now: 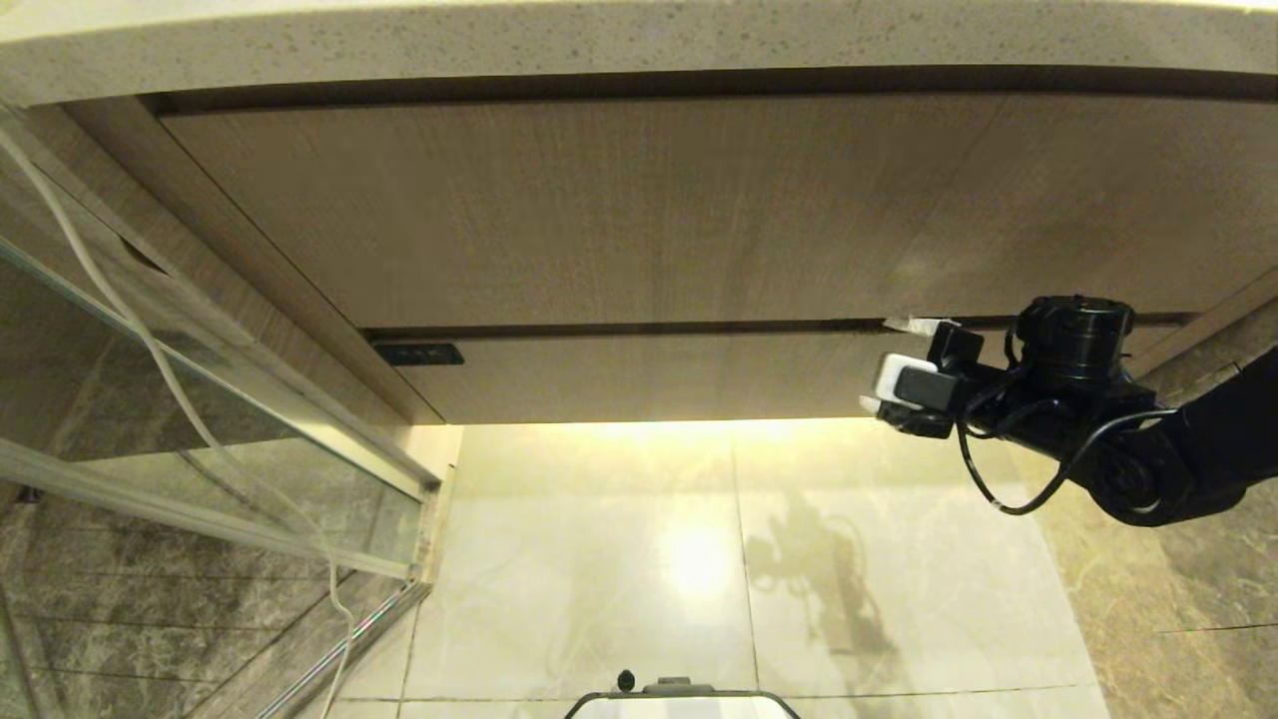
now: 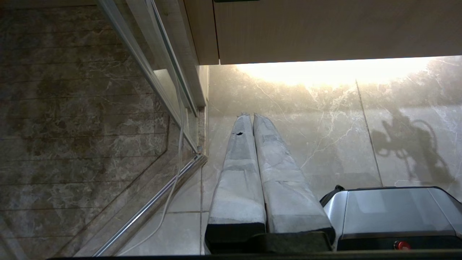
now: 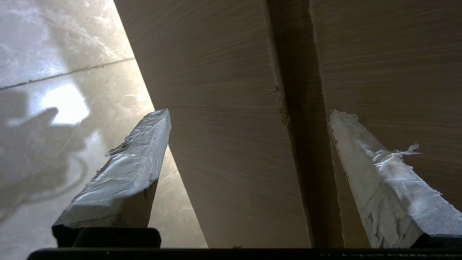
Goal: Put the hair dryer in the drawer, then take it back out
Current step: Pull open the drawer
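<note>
My right gripper (image 3: 249,115), jaws wide, straddles the shut drawer (image 1: 649,377) front; I'd hook the top edge at twelve o'clock.

Black arm (image 1: 1188,449), looped cable, white-taped pincer (image 3: 249,115)

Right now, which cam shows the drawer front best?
Head view: the drawer front shows nearly full width, shut, with its dark label. Right wrist view shows only a strip between the open right gripper fingers; left wrist view only a corner.

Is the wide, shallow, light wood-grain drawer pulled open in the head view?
No: the wood-grain drawer sits shut, its narrow front flush under the taller wood panel, with only a thin dark seam between.
</note>
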You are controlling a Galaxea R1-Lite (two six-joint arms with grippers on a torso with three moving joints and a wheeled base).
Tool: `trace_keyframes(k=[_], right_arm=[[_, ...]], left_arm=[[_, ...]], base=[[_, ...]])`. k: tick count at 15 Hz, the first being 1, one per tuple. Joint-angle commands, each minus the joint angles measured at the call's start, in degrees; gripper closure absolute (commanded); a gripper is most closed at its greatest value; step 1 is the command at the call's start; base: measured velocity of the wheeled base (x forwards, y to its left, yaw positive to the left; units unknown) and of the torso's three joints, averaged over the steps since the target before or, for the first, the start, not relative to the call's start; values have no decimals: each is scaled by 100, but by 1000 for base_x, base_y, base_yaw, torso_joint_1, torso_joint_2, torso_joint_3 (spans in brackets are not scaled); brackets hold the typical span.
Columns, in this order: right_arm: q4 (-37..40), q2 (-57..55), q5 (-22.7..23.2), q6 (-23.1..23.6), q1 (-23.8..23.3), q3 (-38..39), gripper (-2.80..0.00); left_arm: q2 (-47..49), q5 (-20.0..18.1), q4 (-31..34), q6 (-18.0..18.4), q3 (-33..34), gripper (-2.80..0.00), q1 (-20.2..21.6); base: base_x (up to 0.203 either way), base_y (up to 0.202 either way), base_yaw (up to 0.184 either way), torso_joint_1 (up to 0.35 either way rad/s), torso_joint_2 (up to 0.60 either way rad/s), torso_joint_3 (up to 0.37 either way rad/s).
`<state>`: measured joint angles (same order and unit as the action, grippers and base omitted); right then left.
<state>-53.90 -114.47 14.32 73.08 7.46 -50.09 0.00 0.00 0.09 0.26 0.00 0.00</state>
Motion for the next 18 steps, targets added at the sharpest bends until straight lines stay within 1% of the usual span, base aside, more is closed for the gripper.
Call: trace_keyframes(k=[1, 3, 4, 7, 9, 10, 12, 13, 18], right_arm=[[-52, 2, 0, -1, 1, 61, -280], [22, 45, -37, -15, -8, 135, -280], [61, 48, -68, -103, -8, 201, -280], [61, -80, -127, -214, 1, 28, -280], [52, -253, -216, -382, 1, -119, -280], [62, -349, -299, -502, 1, -239, -280], [146, -595, -707, -657, 1, -517, -280], [231, -656, -773, -699, 1, -608, -280], [187, -814, -694, -751, -8, -906, -280]], left_arm=[[0, 0, -1, 0, 9, 0, 0], [-1, 0, -1, 0, 0, 0, 0], [0, 0, -1, 0, 9, 0, 0], [0, 0, -1, 0, 9, 0, 0], [0, 0, -1, 0, 9, 0, 0], [0, 0, -1, 0, 1, 0, 0], [0, 0, -1, 0, 9, 0, 0], [0, 0, -1, 0, 1, 0, 0], [0, 0, -1, 0, 9, 0, 0]], base=[[0, 0, 0, 0, 0, 0], [0, 0, 0, 0, 0, 0], [0, 0, 0, 0, 0, 0], [0, 0, 0, 0, 0, 0], [0, 0, 0, 0, 0, 0], [0, 0, 0, 0, 0, 0], [0, 0, 0, 0, 0, 0], [0, 0, 0, 0, 0, 0], [0, 0, 0, 0, 0, 0]])
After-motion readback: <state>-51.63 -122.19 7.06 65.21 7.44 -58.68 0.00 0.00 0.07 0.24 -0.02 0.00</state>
